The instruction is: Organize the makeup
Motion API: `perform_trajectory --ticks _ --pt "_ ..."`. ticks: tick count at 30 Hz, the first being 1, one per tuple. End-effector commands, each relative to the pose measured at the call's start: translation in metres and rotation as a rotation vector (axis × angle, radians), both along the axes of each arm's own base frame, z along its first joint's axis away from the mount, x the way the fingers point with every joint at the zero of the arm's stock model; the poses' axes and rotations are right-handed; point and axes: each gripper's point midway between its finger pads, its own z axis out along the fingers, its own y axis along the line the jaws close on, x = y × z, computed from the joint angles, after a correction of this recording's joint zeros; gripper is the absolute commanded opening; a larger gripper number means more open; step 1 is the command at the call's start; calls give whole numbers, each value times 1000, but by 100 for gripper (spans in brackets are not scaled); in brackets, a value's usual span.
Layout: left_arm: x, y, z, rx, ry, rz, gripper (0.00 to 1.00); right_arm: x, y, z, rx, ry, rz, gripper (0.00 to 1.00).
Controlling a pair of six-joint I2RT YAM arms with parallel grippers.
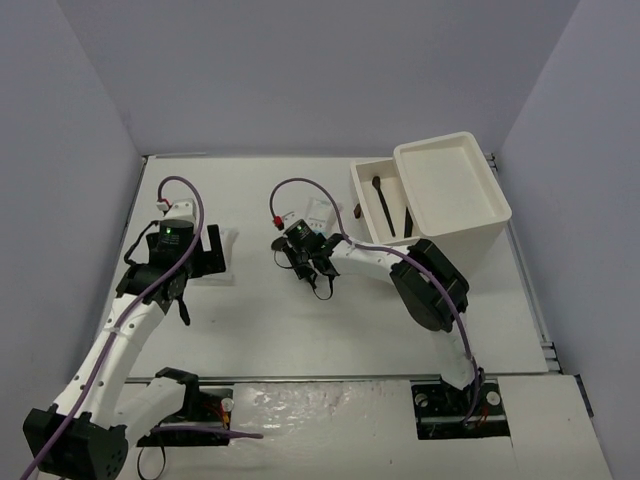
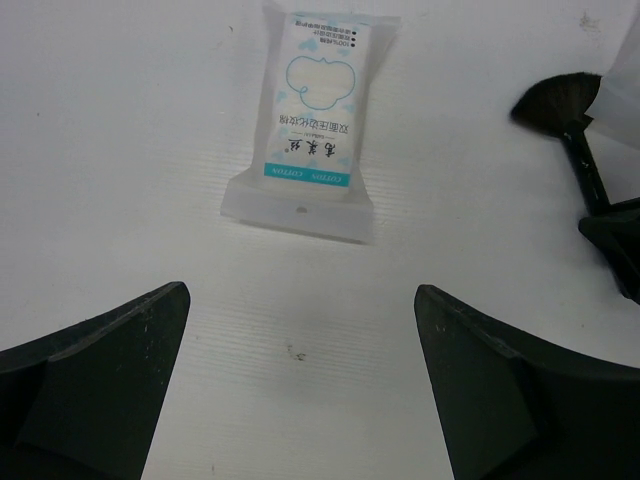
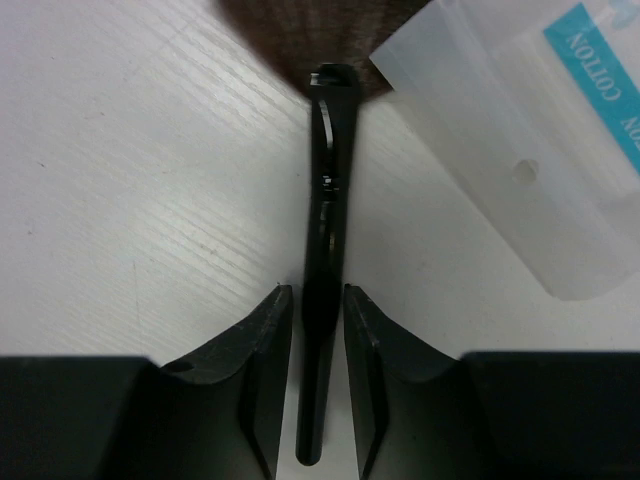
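My right gripper [image 1: 312, 262] is shut on the thin handle of a black brush [image 3: 325, 230]; in the right wrist view [image 3: 318, 290] its jaws press the handle from both sides, low over the table. The brush's brown bristles [image 3: 290, 30] fan out at the top. A white packet with blue print [image 3: 540, 150] lies just right of the brush. My left gripper [image 2: 300, 300] is open and empty above bare table, with a second white packet [image 2: 310, 120] lying flat just ahead of it. That packet also shows in the top view [image 1: 224, 250].
A big white box [image 1: 455, 195] stands at the back right, its open drawer [image 1: 380, 205] holding black sticks. A small dark item [image 1: 357, 211] lies by the drawer. The brush's bristles [image 2: 560, 105] show at the right of the left wrist view.
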Motion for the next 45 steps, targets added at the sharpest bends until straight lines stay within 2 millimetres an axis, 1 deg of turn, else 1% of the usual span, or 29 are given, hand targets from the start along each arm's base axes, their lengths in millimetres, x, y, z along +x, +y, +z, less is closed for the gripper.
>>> perform_trajectory --ticks 1,3,6,8,10,11,12,14,15,16,18,21,24,26,28,30,32,35,36,39,41,42,43,44,45 --pt "11 8 32 0 -124 32 94 7 10 6 -11 -66 3 7" --pt "10 10 34 0 -137 44 94 4 17 23 13 -91 18 1" --pt "8 14 37 2 -156 63 94 -3 31 68 71 -157 43 0" --pt "8 16 41 -2 -177 75 94 -6 36 110 110 -211 46 0" --pt "6 17 44 -6 -197 79 94 -9 32 163 150 -284 25 0" --pt "6 17 45 -10 -205 80 94 -7 24 192 174 -334 -5 0" --pt "6 17 46 -14 -212 76 94 -5 15 210 172 -365 -28 0" --pt "6 15 47 -19 -219 64 94 -2 4 233 167 -414 -53 0" --pt "6 13 47 -22 -219 56 94 0 -11 255 156 -462 -93 0" --pt "7 11 47 -26 -218 46 94 1 -25 270 149 -488 -121 0" --pt "8 9 47 -32 -219 32 94 6 -48 295 149 -524 -173 0" --pt "9 6 46 -35 -219 9 94 18 -94 320 152 -551 -261 0" --pt "10 1 45 -44 -218 -19 94 29 -135 323 154 -540 -322 0" --pt "11 -2 44 -50 -215 -37 94 35 -156 318 150 -521 -346 0" --pt "12 -7 44 -56 -216 -64 94 39 -171 309 154 -495 -364 0" --pt "13 -10 44 -58 -218 -84 94 42 -179 298 165 -460 -366 0" --pt "14 -12 43 -60 -212 -102 94 44 -184 282 168 -416 -370 0" --pt "15 -17 42 -71 -210 -127 94 44 -183 268 162 -381 -364 3" --pt "16 -19 42 -74 -210 -136 94 45 -182 263 160 -368 -364 8" --pt "17 -30 40 -100 -207 -195 94 45 -184 256 155 -354 -375 30" --pt "19 -38 39 -106 -201 -247 94 46 -185 256 164 -348 -383 41" --pt "21 -42 41 -115 -210 -273 94 47 -187 261 177 -355 -391 51" --pt "23 -48 44 -128 -218 -301 94 47 -188 266 189 -363 -396 59" --pt "25 -54 46 -145 -227 -330 94 48 -189 272 198 -371 -399 65" --pt "28 -60 50 -161 -243 -356 94 49 -190 280 211 -383 -398 68"
